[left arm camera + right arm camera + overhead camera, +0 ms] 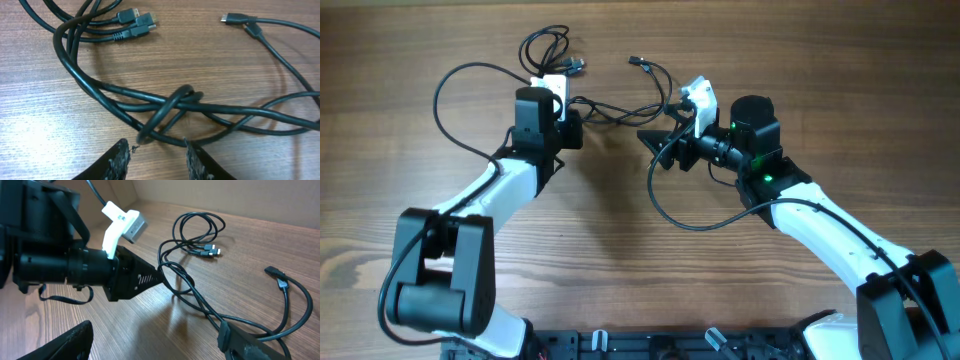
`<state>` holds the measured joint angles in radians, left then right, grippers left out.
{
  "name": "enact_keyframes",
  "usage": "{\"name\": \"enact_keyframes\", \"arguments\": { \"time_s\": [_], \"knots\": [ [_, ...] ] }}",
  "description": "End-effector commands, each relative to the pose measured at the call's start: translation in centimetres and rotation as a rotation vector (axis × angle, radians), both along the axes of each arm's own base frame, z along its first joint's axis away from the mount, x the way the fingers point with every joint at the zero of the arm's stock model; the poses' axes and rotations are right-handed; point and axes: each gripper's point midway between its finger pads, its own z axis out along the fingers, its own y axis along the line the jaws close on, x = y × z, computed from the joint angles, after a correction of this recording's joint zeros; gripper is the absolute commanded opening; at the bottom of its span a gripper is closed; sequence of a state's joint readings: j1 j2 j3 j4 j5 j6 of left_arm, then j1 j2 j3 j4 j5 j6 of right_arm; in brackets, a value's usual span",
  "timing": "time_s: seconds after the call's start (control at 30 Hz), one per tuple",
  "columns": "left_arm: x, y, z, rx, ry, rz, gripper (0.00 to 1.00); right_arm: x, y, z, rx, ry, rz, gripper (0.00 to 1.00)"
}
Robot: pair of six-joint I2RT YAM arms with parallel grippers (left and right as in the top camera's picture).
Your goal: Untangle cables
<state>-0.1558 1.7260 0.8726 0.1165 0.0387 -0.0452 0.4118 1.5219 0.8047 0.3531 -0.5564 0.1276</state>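
The cables are thin black cords lying on the wood between my two grippers. In the left wrist view they cross in a knot, and a loop of it reaches the fingertips. My left gripper stands open, with bare wood between its fingers and the loop just at their ends. Plug ends lie at the far left, two more at the far right. My right gripper is wide open and empty, a cable running past its right finger. From above, the left gripper faces the right gripper.
The left arm's black body and white camera mount fill the upper left of the right wrist view. Thicker arm wires loop over the table at the left and centre. A black base rail runs along the near edge.
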Motion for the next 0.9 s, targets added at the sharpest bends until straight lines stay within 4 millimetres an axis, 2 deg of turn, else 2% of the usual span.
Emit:
{"name": "enact_keyframes", "arguments": {
  "time_s": [0.0, 0.1, 0.23, 0.27, 0.4, 0.5, 0.57, 0.63, 0.7, 0.8, 0.87],
  "knots": [
    [0.1, 0.5, -3.1, 0.036, 0.043, 0.005, 0.47, -0.2, 0.0, -0.8, -0.008, 0.028, -0.001, 0.80],
    [0.6, 0.4, -4.2, 0.035, 0.035, 0.005, 0.78, -0.2, 0.0, -0.8, -0.008, 0.028, -0.001, 0.80],
    [2.1, 0.2, -3.7, 0.024, -0.035, 0.007, 0.79, -0.3, 0.0, -1.0, -0.010, 0.035, 0.001, 0.80],
    [2.3, 0.2, -3.8, 0.022, -0.044, 0.007, 0.76, -0.4, 0.0, -1.1, -0.012, 0.042, 0.002, 0.80],
    [2.6, 0.1, -3.8, 0.019, -0.061, 0.007, 0.46, -0.6, -0.1, -1.7, -0.025, 0.071, 0.002, 0.80],
    [2.6, 0.1, -3.8, 0.017, -0.059, 0.008, 0.04, -0.6, -0.1, -1.7, -0.024, 0.070, 0.002, 0.80],
    [2.3, -1.3, -3.5, -0.041, -0.055, -0.052, 0.04, -0.6, -0.1, -1.7, -0.024, 0.070, 0.001, 0.78],
    [2.0, -3.4, -2.1, -0.122, -0.070, -0.148, 0.04, -0.6, -0.1, -1.7, -0.011, 0.089, -0.007, 0.77],
    [1.6, -5.0, 0.3, -0.188, -0.106, -0.229, 0.04, -0.6, -0.1, -1.7, -0.010, 0.090, -0.007, 0.76],
    [0.3, -7.3, 5.3, -0.283, -0.176, -0.365, 0.04, -0.7, 0.0, -1.5, 0.001, 0.091, 0.002, 0.74],
    [-1.1, -8.2, 7.3, -0.323, -0.179, -0.423, 0.04, -0.6, 0.0, -1.0, 0.033, 0.107, -0.003, 0.73]
  ]
}}
